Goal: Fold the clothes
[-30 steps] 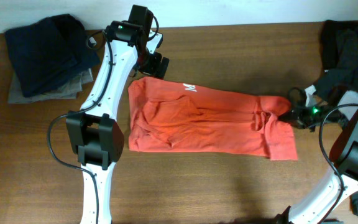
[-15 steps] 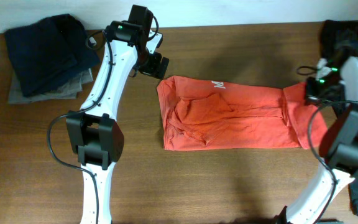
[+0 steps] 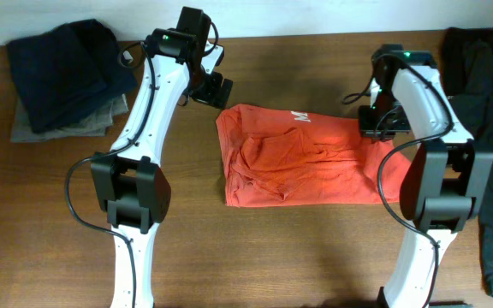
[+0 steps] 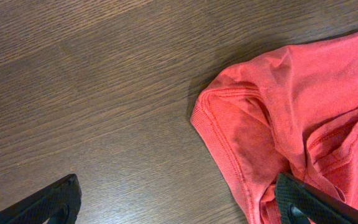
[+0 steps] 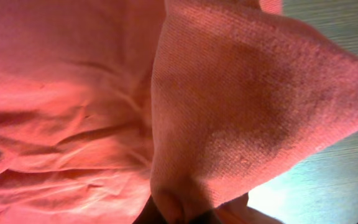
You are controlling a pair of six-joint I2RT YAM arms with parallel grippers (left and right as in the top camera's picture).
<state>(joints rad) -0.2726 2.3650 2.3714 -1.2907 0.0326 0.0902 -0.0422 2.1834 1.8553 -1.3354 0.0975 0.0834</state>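
Overhead view of a brown wooden tabletop point(image 3: 315, 257), with two white arms reaching in from its near edge. Your shirt point(image 3: 298, 162), red-orange, lay crumpled in a long band across the middle of the tabletop. Its long axis ran left to right, parallel to the far edge. A scrap of white lettering showed on its far side.

Your right gripper point(image 3: 377, 122) was closed tight on a fold of the shirt's right end. Its wrist view was filled with pinched orange cloth, seemingly lifted off the wood. From that gripper the rest of the shirt stretched away to the left. The fold you were likely making would therefore run across the long axis, with the right end carried over toward the left end.

Your left gripper point(image 3: 216, 89) stood fully open and held nothing. It hovered just beside the shirt's far-left corner, over bare wood. In its wrist view the hemmed corner lay ahead of the spread fingertips, untouched. That arm was the nearer one to the left end, should you need it pinned.

A pile of dark clothes point(image 3: 62, 73) sat at the far-left corner. Another dark garment point(image 3: 486, 77) lay along the right edge. Both were well apart from the shirt.
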